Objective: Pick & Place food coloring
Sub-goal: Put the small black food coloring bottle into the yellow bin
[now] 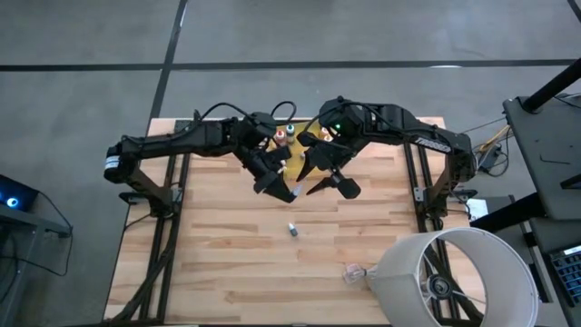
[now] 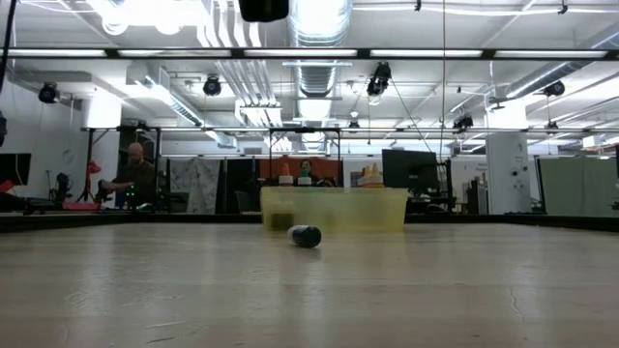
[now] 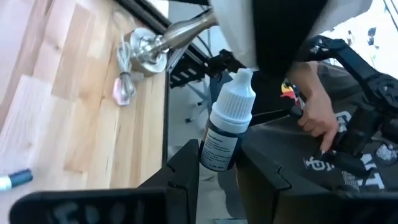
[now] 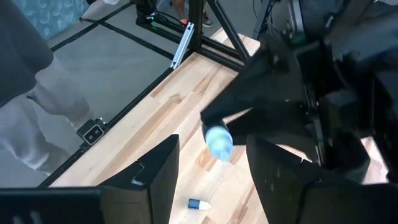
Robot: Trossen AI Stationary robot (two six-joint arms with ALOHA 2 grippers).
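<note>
— Between the left gripper's [image 3: 217, 180] fingers, what's held?
— A small bottle [image 3: 227, 127]: white ribbed dropper cap, dark label with tiny print too small to read.
— And the right gripper [image 4: 208, 171]?
— Partly open, holding nothing, just beside the left one.
— Anything below them?
— A second bottle [image 1: 293, 229] lies on its side on the pale plank bench [image 1: 227, 263]. Behind the grippers stands a translucent yellow tray [image 2: 334, 208], more bottles inside.
</note>
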